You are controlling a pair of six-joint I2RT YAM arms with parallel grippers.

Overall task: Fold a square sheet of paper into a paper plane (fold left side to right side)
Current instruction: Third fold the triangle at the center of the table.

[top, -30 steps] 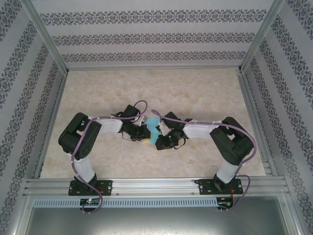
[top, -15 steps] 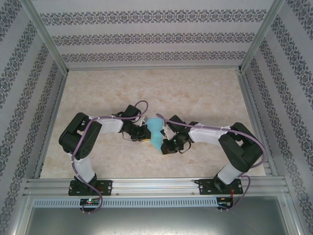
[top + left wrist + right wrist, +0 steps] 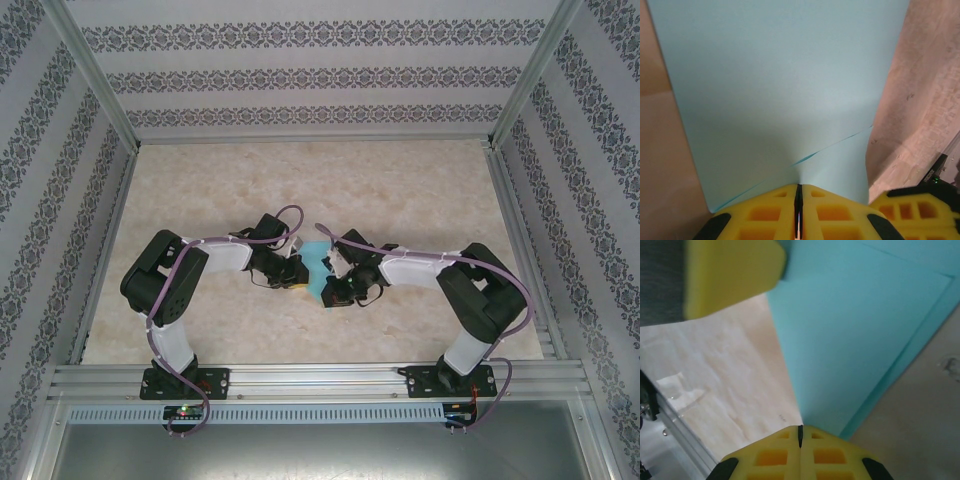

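The square sheet of paper [image 3: 318,266] is turquoise-blue and sits partly folded between the two grippers at the table's middle. In the left wrist view the sheet of paper [image 3: 785,90] rises from my left gripper [image 3: 799,187], whose yellow jaws are shut on its near edge; a slanting crease line runs just above them. My left gripper [image 3: 298,271] is at the paper's left side. My right gripper [image 3: 329,289] is at its lower right. In the right wrist view the paper [image 3: 855,335] narrows to a corner held in the shut right gripper [image 3: 800,430], with a second layer's edge showing on the right.
The beige marbled table [image 3: 400,190] is fenced by metal rails, and patterned walls stand behind and beside it. The left gripper's yellow finger [image 3: 730,275] shows at the top left of the right wrist view. The right gripper's finger [image 3: 920,212] sits low right in the left wrist view.
The right arm's elbow swung outward to the right, then came back left. The paper spread longer half a second ago and now looks narrower again. The left arm stayed still.
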